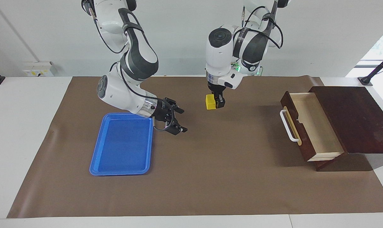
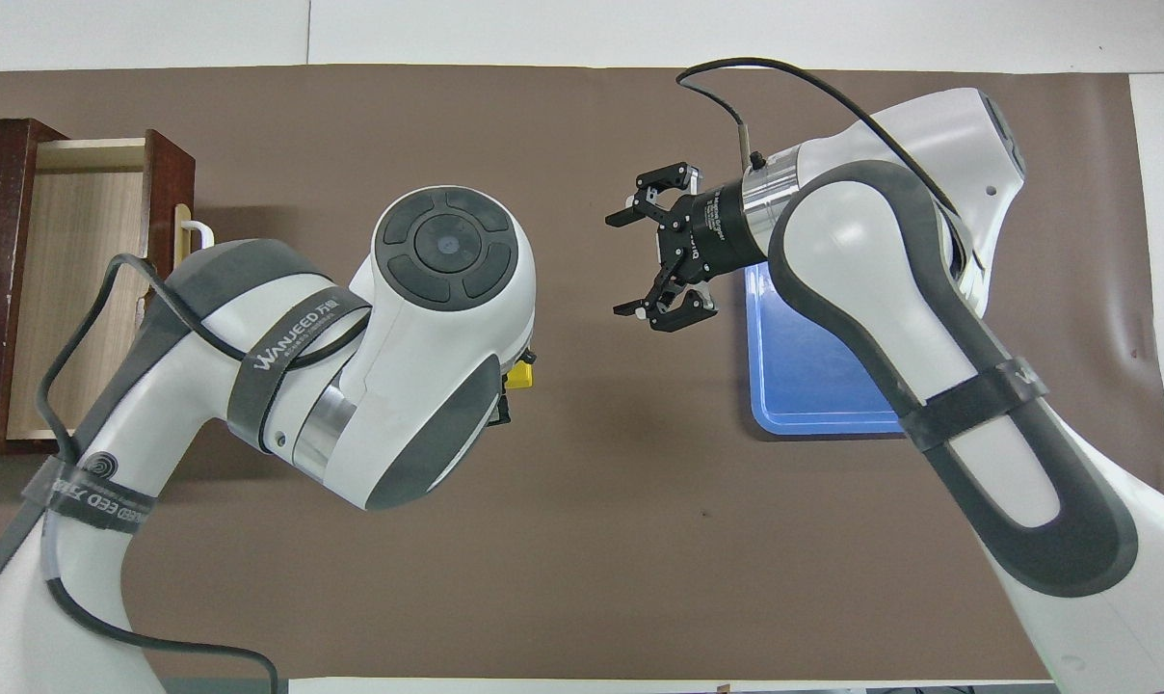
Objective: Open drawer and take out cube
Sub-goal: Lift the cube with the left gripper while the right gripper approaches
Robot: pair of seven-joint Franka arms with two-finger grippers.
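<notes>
The yellow cube point(image 1: 210, 102) is held in my left gripper point(image 1: 215, 103), which is shut on it over the middle of the brown mat, well above the surface. In the overhead view only a corner of the cube point(image 2: 519, 376) shows under the left arm. The drawer point(image 1: 316, 129) stands pulled out of its dark wooden box point(image 1: 359, 117) at the left arm's end of the table, its white handle point(image 1: 288, 126) toward the middle and its pale inside bare. It also shows in the overhead view point(image 2: 81, 289). My right gripper point(image 1: 182, 120) is open and empty beside the blue tray, over the mat point(image 2: 630, 262).
A flat blue tray point(image 1: 121, 145) lies on the brown mat point(image 1: 210, 177) toward the right arm's end, with nothing in it; the right arm partly covers the tray in the overhead view point(image 2: 813, 386).
</notes>
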